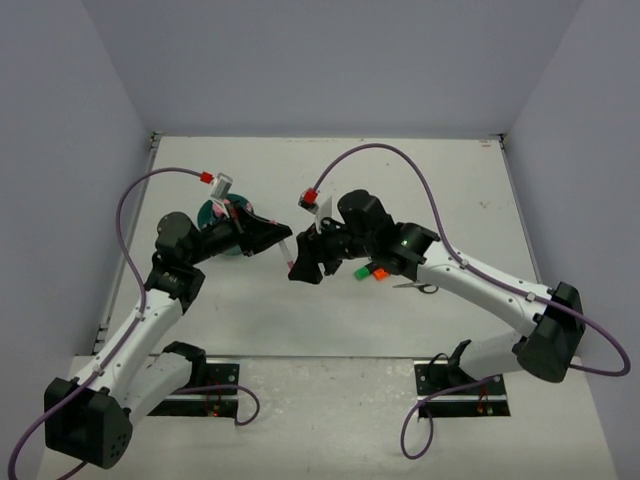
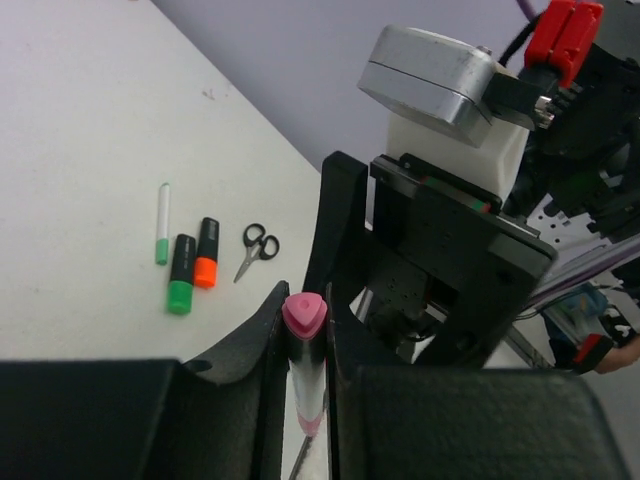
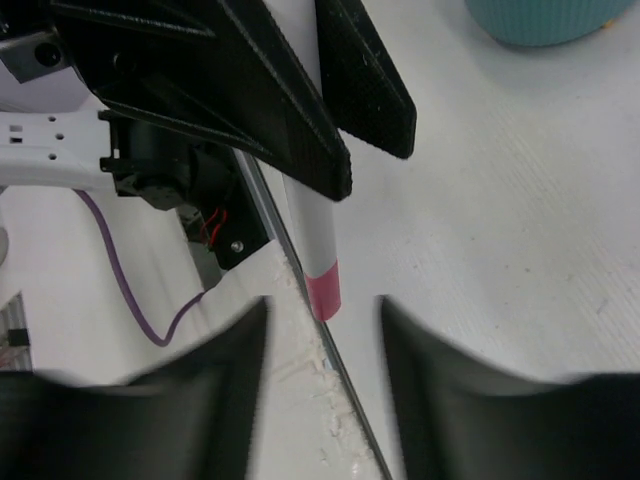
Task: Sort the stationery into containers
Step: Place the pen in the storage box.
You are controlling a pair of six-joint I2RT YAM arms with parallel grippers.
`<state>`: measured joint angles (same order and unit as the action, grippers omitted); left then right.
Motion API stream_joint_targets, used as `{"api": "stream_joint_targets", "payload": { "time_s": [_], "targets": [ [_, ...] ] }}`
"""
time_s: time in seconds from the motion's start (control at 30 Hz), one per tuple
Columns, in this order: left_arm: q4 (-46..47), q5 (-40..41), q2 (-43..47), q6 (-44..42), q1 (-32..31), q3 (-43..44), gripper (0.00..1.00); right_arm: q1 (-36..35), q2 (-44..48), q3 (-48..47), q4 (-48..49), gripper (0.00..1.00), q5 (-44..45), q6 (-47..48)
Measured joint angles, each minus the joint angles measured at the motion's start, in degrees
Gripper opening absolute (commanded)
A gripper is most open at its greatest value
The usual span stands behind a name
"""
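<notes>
My left gripper [image 1: 281,239] is shut on a white pen with pink ends [image 1: 289,254] and holds it above the table, pointing at the right gripper. In the left wrist view the pen's pink cap [image 2: 305,316] sits between the two fingers. My right gripper [image 1: 304,268] is open, and the pen's pink lower end [image 3: 324,290] reaches just between its spread fingertips without touching them. The teal organiser [image 1: 213,213] stands behind the left arm, mostly hidden; its base shows in the right wrist view [image 3: 545,20].
On the table by the right arm lie a green highlighter [image 1: 359,271], an orange highlighter [image 1: 380,272] and small black-handled scissors [image 1: 421,287]. The left wrist view also shows a thin white pen with a green tip [image 2: 162,222] beside them.
</notes>
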<state>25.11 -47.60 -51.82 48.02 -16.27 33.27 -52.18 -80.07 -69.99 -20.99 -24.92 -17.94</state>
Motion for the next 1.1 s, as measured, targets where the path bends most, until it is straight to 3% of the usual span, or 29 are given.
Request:
{"api": "stream_joint_targets", "payload": {
  "time_s": [0.03,0.17,0.3,0.43,0.57,0.83,1.1],
  "targets": [
    [-2.4,0.7,-0.1,-1.5,0.0,1.2,0.0,0.0,0.4,0.2,0.2,0.98,1.0,-0.4],
    [-14.0,8.9,-1.8,-7.5,0.0,10.2,0.0,0.0,4.3,3.0,0.9,0.99,10.8,-2.7],
    [-23.8,24.0,-6.7,-11.9,0.0,21.0,0.0,0.1,9.8,7.6,1.1,0.99,23.8,-7.0],
    [-27.8,42.7,-14.0,-13.5,0.1,27.4,0.0,0.2,16.0,13.7,0.9,0.99,32.7,-10.7],
    [-26.9,56.8,-21.0,-14.6,0.9,28.2,0.0,0.2,19.4,17.8,0.8,0.99,36.1,-12.1],
    [-16.6,61.1,-30.3,-13.5,10.2,26.5,0.0,0.2,25.5,25.4,1.5,0.99,35.9,-14.2],
    [-7.2,60.5,-34.4,-11.0,11.1,21.1,0.0,0.1,30.6,26.1,1.2,0.99,33.2,-14.5]
  ]
}}
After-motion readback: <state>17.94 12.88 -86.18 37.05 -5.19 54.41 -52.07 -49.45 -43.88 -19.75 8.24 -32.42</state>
